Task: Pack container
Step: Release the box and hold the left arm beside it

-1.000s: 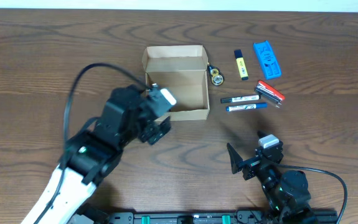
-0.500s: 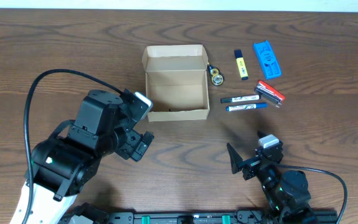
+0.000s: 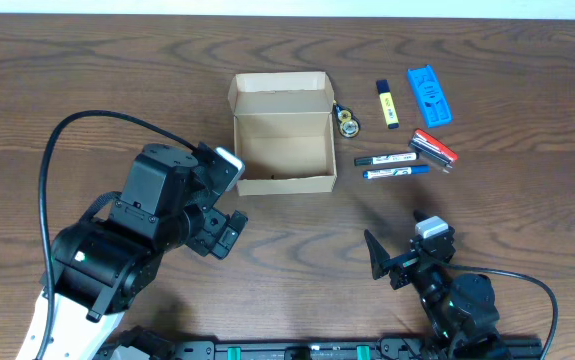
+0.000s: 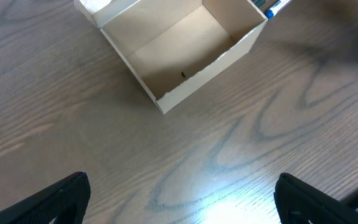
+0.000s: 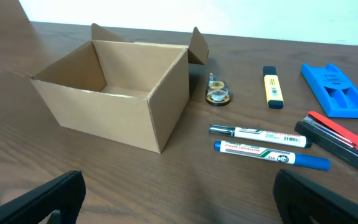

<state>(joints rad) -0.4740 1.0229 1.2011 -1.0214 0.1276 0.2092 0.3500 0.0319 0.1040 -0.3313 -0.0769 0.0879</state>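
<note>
Left gripper [image 4: 180, 200]: jaws wide apart, holding nothing (arm folded back).
Right gripper [image 5: 180, 199]: jaws wide apart, held low.

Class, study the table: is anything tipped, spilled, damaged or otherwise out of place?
Nothing stands out. The container stands upright and open, empty but for a tiny dark speck on its floor, too small to identify. The two markers, highlighter and red stapler lie flat on the table beside it, none spilled or broken.
</note>
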